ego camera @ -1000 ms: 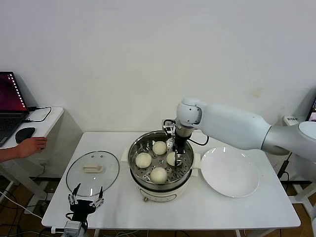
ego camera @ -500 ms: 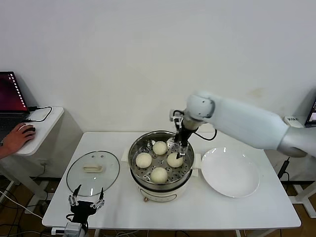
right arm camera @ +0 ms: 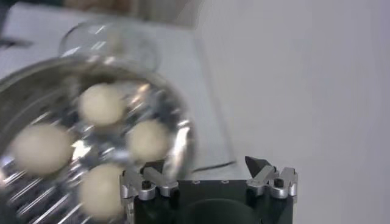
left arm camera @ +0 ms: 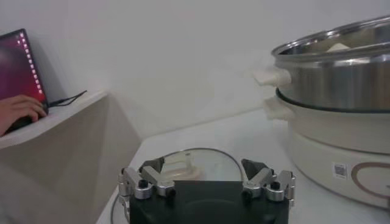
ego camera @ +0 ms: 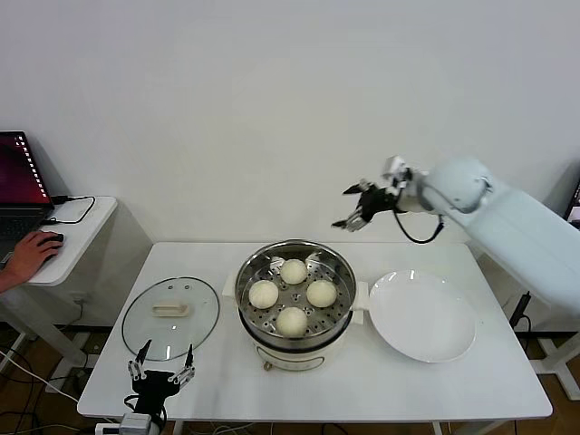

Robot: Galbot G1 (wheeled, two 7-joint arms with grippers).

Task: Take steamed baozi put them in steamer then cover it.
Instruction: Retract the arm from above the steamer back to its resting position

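four baozi [ego camera: 292, 294] in steamer [ego camera: 294, 340] | cover [ego camera: 170, 313] on table, lower left, not fitted | right gripper [ego camera: 355, 208] upper right, fingers wide, empty | left gripper [ego camera: 161, 375] bottom left, fingers wide

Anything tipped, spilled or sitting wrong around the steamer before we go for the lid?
Nothing stands out. All four baozi sit upright and apart on the perforated tray inside the steamer. The glass lid lies flat on the table, handle up, left of the steamer. The white plate is bare. Right hand is raised, open and empty.
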